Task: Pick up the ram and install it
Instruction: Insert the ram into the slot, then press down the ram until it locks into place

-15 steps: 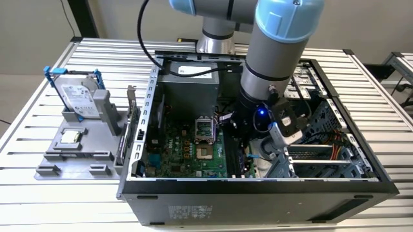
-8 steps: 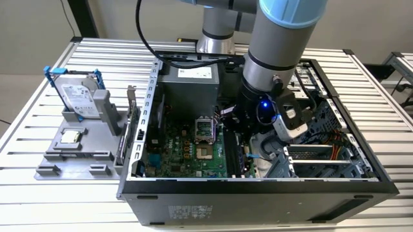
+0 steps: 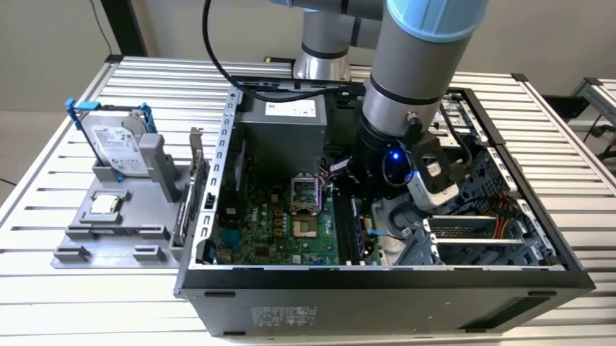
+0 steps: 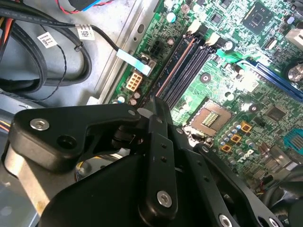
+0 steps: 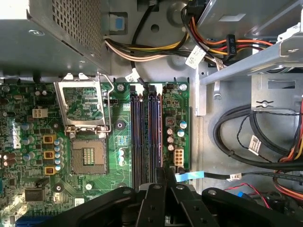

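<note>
Leftmost in the exterior view, a grey tray [image 3: 106,234] sat on the slatted counter [image 3: 86,303] holding a hard drive [image 3: 120,148] with blue brackets. Just beside it on the exterior view's right stood the open computer case [image 3: 385,288], with its green motherboard [image 3: 279,216] lying flat inside. Further right, the arm [image 3: 414,86] reached down into the case, and past it lay a metal drive cage [image 3: 481,231] with orange cables.

The hand [image 5: 165,182] was low over the four black memory slots [image 5: 147,132], beside the bare processor socket [image 5: 89,156]. Its fingers [image 5: 154,198] looked pressed together, holding nothing and pushing down on the ram [image 5: 165,171], seen edge-on in a slot; I could not make out its chips or label. The stick seemed to sit lengthwise in its slot already.

By my reading, pick-up was done and the seating step was in hand. The next move would call for the stick's edge to stay square to its slot, its notch matched, and even pressure straight down.

The exterior view gave the overall layout, with the wrist standing in front of the fingers. The first wrist view looked straight along the slots, while the second wrist view showed them slantwise, along with a small white connector [image 4: 134,81] and black cables [image 4: 52,42] at the case wall
</note>
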{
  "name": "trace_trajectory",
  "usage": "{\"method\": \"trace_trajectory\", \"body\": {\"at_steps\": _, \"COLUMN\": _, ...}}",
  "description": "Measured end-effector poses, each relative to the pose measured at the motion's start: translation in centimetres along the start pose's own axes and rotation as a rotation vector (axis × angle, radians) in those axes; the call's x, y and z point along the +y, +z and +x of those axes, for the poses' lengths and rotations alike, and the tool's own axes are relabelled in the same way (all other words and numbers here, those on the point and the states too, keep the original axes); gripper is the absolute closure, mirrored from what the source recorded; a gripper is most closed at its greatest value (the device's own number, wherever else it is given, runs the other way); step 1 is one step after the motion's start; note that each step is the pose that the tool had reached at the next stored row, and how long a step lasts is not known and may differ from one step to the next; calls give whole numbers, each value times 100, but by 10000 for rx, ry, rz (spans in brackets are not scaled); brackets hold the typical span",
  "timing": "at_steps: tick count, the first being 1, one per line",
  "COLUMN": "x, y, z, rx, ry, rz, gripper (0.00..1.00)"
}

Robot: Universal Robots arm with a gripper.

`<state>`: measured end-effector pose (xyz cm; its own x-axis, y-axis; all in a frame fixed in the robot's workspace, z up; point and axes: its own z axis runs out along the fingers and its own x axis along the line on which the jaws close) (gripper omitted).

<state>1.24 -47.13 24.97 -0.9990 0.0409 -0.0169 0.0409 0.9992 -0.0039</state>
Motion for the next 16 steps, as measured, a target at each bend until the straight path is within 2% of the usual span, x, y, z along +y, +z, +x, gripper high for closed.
{"method": "trace_trajectory", "body": {"at_steps": 12, "x": -1, "y": -2, "z": 1, "rx": 3, "ry": 0, "rz": -11, "gripper": 100}}
{"method": "trace_trajectory", "body": {"at_steps": 14, "x": -1, "y": -1, "z": 0, "rx": 23, "ry": -79, "rz": -170, "gripper": 100}}
{"method": "trace_trajectory", "body": {"at_steps": 16, "x": 0, "y": -1, "z": 1, "rx": 57, "ry": -264, "rz": -281, "gripper": 100}}
